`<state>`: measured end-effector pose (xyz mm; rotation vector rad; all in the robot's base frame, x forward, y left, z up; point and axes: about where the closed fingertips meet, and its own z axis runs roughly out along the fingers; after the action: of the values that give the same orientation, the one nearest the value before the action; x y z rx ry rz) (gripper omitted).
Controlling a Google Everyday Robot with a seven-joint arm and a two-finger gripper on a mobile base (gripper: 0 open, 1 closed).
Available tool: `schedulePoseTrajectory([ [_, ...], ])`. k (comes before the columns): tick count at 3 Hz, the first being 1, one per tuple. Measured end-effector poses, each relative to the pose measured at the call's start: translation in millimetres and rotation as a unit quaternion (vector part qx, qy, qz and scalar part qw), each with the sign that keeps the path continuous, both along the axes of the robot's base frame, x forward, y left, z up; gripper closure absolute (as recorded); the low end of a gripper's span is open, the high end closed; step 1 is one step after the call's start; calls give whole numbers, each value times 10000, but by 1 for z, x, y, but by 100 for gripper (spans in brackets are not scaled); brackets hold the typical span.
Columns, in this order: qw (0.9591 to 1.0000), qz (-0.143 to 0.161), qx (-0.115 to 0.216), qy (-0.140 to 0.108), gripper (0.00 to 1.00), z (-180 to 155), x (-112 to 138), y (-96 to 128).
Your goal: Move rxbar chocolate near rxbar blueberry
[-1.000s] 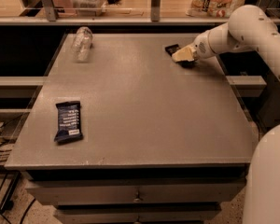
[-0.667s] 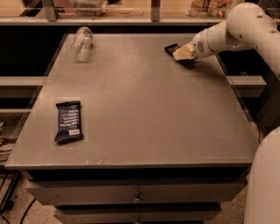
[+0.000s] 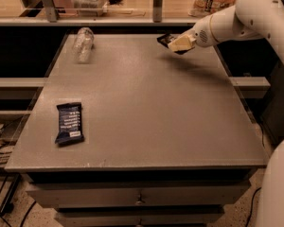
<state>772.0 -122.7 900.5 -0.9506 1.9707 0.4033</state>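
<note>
The rxbar chocolate (image 3: 164, 39), a small black-wrapped bar, is held in my gripper (image 3: 179, 44) above the far right part of the table. It is off the surface, and a shadow lies on the table beneath it. The gripper is shut on the bar, and one end sticks out to the left of the fingers (image 3: 181, 43). The rxbar blueberry (image 3: 69, 123), a dark navy bar with white text, lies flat near the table's front left, far from the gripper.
A clear plastic bottle (image 3: 84, 42) lies on its side at the far left of the grey table (image 3: 151, 117). A shelf with boxes and containers runs behind the table. My white arm (image 3: 255, 13) reaches in from the right. Drawers sit below the tabletop.
My gripper has lifted the black bar off the table and moved it slightly up and to the left. The blue bar and the bottle have not moved.
</note>
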Motion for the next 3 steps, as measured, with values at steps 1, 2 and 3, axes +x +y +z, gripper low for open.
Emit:
schedulePoseTrajectory([
  [1, 9964, 767, 144, -336, 100, 49, -29, 25],
  [2, 9956, 889, 93, -291, 100, 44, -32, 29],
  [3, 9955, 891, 91, -295, 100, 44, -32, 30],
])
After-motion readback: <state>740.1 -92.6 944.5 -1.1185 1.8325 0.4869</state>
